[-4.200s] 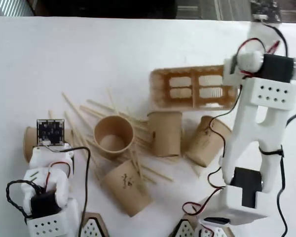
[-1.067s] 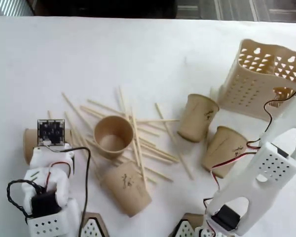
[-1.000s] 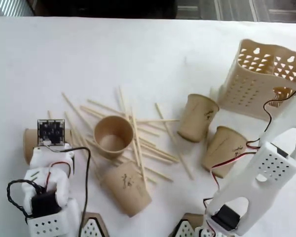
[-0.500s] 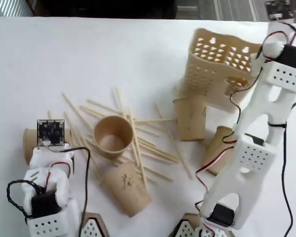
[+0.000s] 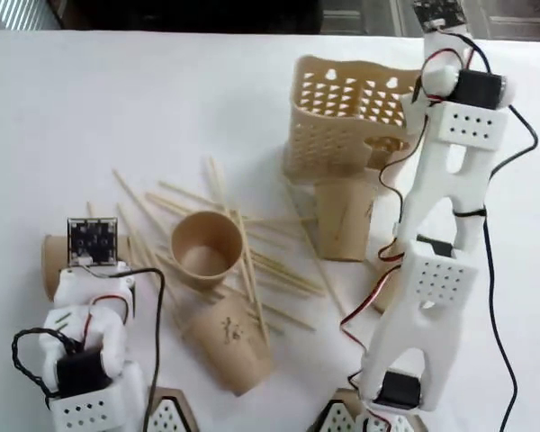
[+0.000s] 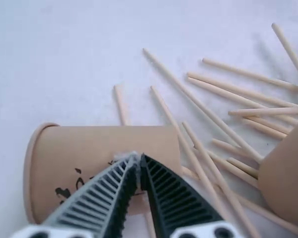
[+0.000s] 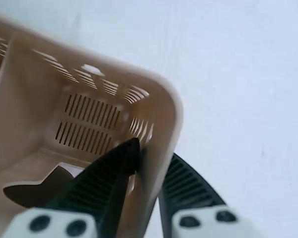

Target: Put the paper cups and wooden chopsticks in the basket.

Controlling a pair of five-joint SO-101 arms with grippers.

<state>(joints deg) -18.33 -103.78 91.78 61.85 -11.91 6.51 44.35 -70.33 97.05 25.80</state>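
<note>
Basket (image 5: 342, 117) shifts left from surface's (image 5: 162, 108) right edge toward centre, carried by right arm (image 5: 432, 270). Right pincer (image 7: 151, 156) clamped on basket wall, one finger inside, one outside. Basket's near edge meets centre cup (image 5: 342, 220). Left pincer (image 6: 139, 158) together, tips over side-lying cup (image 6: 89, 153) at left. Chopsticks (image 5: 252, 261) scattered mid-surface around upright cup (image 5: 207, 247); fallen cup (image 5: 229, 337) nearer arms.

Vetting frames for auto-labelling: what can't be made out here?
Half-hidden cup: high view, right arm covers most of it.
Lying cup: high view, left arm's camera covers its middle; left wrist view, left gripper covers part.
Basket floor: right wrist view, right gripper and frame edge hide part; contents unclear.
</note>
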